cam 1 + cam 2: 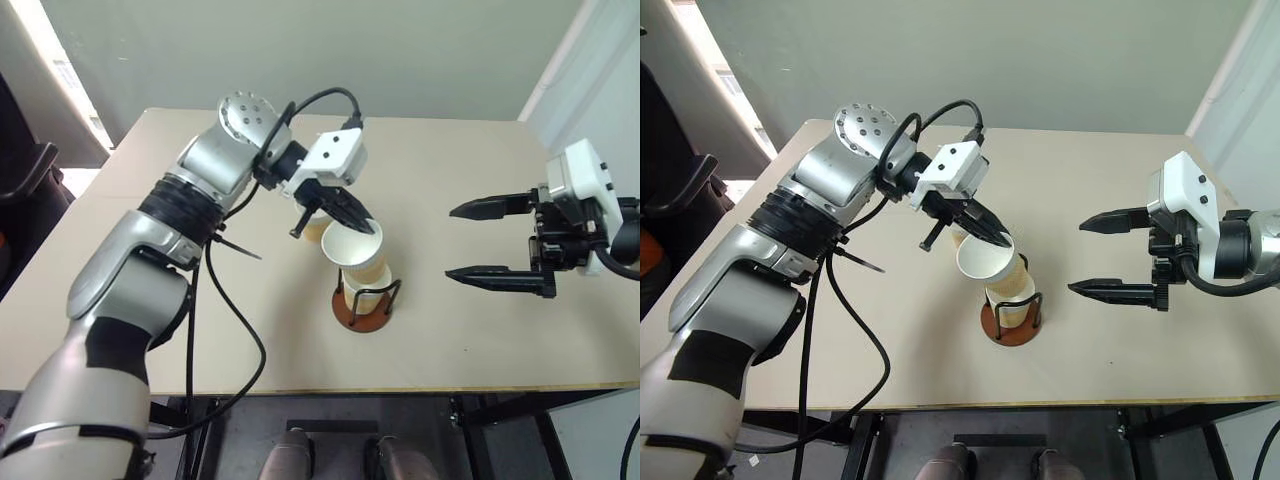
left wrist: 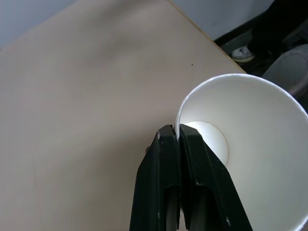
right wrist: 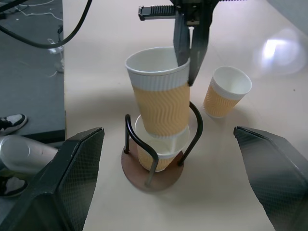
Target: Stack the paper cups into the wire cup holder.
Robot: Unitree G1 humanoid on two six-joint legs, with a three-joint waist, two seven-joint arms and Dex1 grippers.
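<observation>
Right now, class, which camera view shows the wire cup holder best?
The right wrist view: the wire cup holder shows whole there, disc base and loops, with one cup seated inside. Both eye views show it from above, partly hidden by the cup held over it. The left wrist view looks into that held cup.

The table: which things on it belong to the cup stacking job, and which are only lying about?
Job:
- held paper cup, rim pinched by left tool
- cup in holder
- loose cup on table
- wire cup holder
- right tool, open, empty

Lying about:
- shoes on the floor
</observation>
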